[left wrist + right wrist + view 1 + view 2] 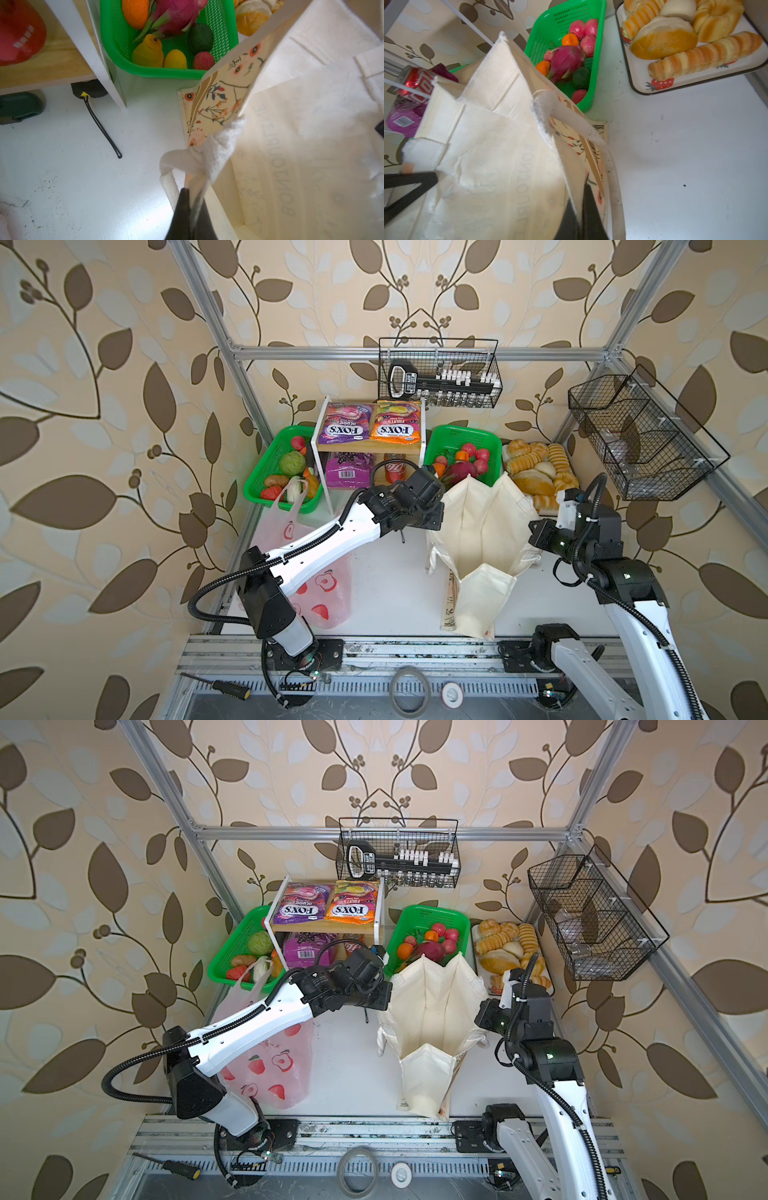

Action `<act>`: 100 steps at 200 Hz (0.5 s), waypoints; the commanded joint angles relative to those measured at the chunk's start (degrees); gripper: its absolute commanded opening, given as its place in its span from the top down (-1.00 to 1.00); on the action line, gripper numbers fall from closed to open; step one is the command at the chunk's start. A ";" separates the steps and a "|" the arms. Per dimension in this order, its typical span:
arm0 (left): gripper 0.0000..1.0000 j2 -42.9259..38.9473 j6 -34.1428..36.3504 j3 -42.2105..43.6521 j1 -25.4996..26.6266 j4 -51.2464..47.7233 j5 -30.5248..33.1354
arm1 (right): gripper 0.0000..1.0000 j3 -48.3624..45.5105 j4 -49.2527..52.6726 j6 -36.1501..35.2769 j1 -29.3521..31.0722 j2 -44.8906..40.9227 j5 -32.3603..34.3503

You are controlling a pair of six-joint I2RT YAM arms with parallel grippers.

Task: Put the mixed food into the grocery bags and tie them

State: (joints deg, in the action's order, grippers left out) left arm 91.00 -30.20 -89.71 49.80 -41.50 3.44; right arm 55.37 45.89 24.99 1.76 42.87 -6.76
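Note:
The cream canvas tote point(482, 531) point(432, 1011) stands open mid-table. My left gripper point(192, 195) is shut on its left rim by the handle. My right gripper point(581, 199) is shut on the right rim. The pink plastic bag point(320, 597) point(270, 1073) lies flat under the left arm. On the shelf are the orange FOX'S packet point(395, 423), the magenta packet point(347, 472) and the cola can point(415, 83). The dragon fruit point(176, 14) point(566, 60), an orange point(135, 12) and the yellow pear point(148, 52) lie in the green basket point(116, 41) behind the tote.
A second green basket point(257, 481) of vegetables sits at the left. A tray of bread rolls point(695, 79) stands right of the tote. A purple FOX'S packet point(345, 425) lies on the shelf top. Wire baskets point(640, 435) hang on the frame. A black cord loop lies on the table.

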 commanded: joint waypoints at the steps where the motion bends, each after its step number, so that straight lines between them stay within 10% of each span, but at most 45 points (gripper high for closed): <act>1: 1.00 -4.91 0.43 1.88 -0.67 4.36 4.95 | 0.93 -0.63 -6.60 -1.53 0.15 0.63 -4.15; 39: 0.99 -7.68 2.43 5.33 -0.67 8.78 3.93 | 0.78 -0.33 -8.39 -3.60 0.15 1.16 -4.18; 100: 0.03 -12.76 1.30 7.55 -0.61 9.80 -3.29 | -0.12 3.07 -2.99 -4.49 0.00 -2.57 -1.71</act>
State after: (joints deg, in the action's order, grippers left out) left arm 84.12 -28.75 -83.24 49.78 -35.07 2.90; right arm 55.31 41.21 21.61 1.76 42.50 -9.56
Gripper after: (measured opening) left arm 0.449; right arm 0.522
